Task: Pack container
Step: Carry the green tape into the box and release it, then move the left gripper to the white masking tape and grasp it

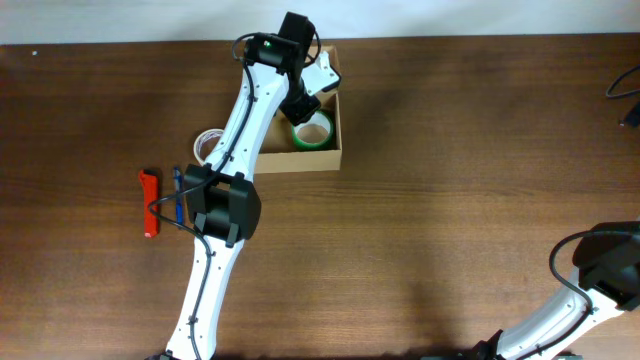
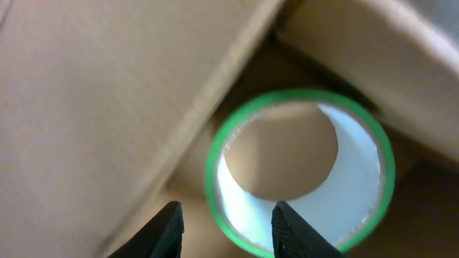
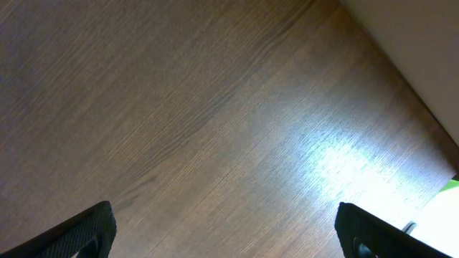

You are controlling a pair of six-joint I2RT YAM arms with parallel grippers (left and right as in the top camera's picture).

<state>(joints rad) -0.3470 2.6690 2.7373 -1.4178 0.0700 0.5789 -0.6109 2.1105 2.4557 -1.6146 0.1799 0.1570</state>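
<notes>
The tan cardboard container (image 1: 300,162) stands open at the back middle of the table. A green-rimmed tape roll (image 1: 311,131) lies flat inside it, at the right. My left gripper (image 1: 301,104) hangs over the container's inside. In the left wrist view its fingers (image 2: 228,231) are open and empty. The roll's (image 2: 301,172) left rim shows between the fingers, and the container's wall (image 2: 107,107) is on the left. My right gripper (image 3: 226,229) is open and empty over bare wood. Only its arm (image 1: 605,265) shows in the overhead view, at the bottom right.
A pale tape roll (image 1: 207,146) lies on the table just left of the container, partly under my left arm. A red tool (image 1: 149,203) and a blue pen (image 1: 177,195) lie further left. Cables (image 1: 628,88) hang at the right edge.
</notes>
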